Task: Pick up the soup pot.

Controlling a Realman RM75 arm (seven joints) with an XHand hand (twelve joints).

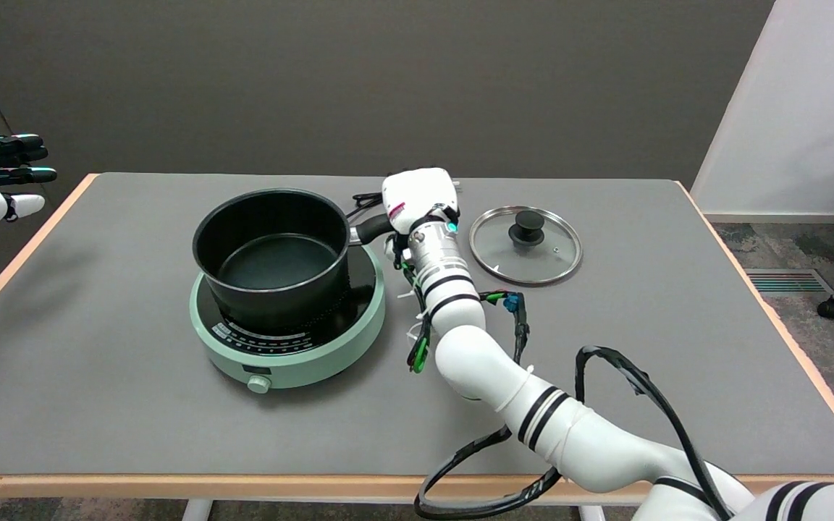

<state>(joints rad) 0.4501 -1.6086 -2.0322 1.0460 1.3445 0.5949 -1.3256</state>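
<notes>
Black soup pot (272, 257) standing upright and lidless on a pale green induction cooker (288, 329), left of the middle of the grey table (98, 405); short black handle (372, 229) jutting right from the rim, out past the cooker's edge. Right hand (417, 199) set over the far end of that handle, white back turned toward the camera, fingers tucked out of sight beneath it (so whether closed round the handle or merely resting on it: cannot tell); pot base flat on the cooker's dark top. White right arm (504, 383) reaching in from the lower right, ringed in black, trailed by black cable looping over the table's near edge. Glass lid (525, 244) with black knob lying flat on the table just right of the hand, apart from the pot. Cooker's small knob (258, 384) facing the near side.
</notes>
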